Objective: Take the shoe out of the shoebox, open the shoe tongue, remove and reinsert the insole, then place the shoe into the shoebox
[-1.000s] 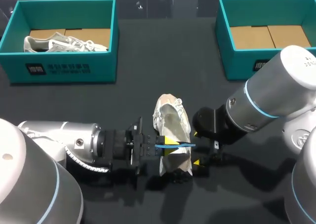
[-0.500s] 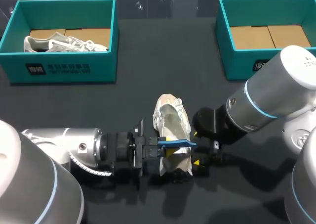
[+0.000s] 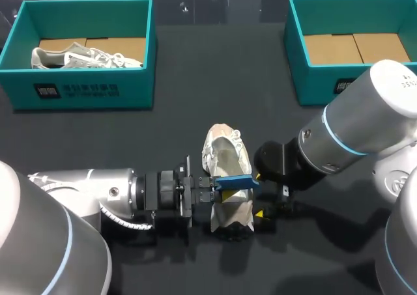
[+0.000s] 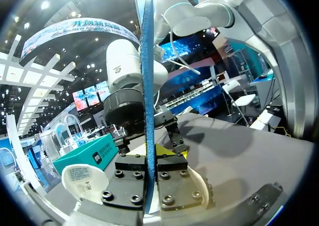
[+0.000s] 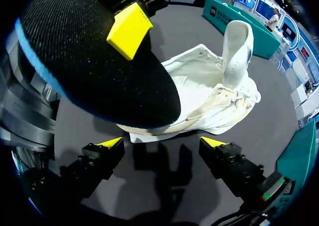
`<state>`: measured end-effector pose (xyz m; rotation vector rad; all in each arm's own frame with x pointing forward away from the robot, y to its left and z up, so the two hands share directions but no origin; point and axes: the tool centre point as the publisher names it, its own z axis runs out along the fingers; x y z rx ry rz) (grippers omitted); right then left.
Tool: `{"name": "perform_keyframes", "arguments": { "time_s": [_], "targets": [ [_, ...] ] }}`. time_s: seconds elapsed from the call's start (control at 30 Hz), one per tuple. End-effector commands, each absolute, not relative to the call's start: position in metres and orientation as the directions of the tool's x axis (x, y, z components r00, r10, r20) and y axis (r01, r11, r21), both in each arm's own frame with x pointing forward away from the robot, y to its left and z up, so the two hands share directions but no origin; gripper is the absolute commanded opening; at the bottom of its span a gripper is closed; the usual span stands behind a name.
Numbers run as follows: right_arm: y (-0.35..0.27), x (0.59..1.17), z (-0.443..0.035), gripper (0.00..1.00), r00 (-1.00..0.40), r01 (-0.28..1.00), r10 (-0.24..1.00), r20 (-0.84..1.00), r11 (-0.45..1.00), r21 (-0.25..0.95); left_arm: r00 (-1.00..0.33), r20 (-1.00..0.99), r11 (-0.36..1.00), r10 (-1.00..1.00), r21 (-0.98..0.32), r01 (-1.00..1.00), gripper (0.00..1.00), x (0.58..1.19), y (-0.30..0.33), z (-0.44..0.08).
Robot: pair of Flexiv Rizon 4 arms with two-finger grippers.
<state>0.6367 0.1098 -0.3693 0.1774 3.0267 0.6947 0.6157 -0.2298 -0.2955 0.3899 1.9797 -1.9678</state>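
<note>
What I can't see
Head view, lower middle: the insole (image 3: 236, 181) covers part of the shoe (image 3: 225, 155); my right gripper (image 3: 258, 195) sits mostly under its wrist; upper right, my right arm (image 3: 365, 126) blocks a shoebox (image 3: 306, 67) corner.

Overhead light, soft dark shadows

Beside the shoe (image 3: 225, 155) sit left tool (image 3: 221, 185) and right tool (image 3: 259, 195); table (image 3: 215, 80) beyond holds two shoeboxes.
</note>
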Motion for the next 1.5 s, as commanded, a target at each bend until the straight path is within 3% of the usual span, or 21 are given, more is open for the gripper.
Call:
{"name": "perform_keyframes", "arguments": {
  "time_s": [0.03, 1.5],
  "targets": [
    [0.109, 0.635, -0.369, 1.0, -0.993, 0.104, 0.119, -0.006, 0.893, 0.437, -0.911, -0.412, 0.019, -0.035, -0.911, 0.411, 0.0, 0.619, -0.234, -0.303],
    [0.109, 0.635, -0.369, 1.0, -0.993, 0.104, 0.119, -0.006, 0.893, 0.437, -0.84, -0.541, 0.164, 0.039, -0.826, 0.539, 0.0, 0.651, -0.217, -0.355]
  ]
}}
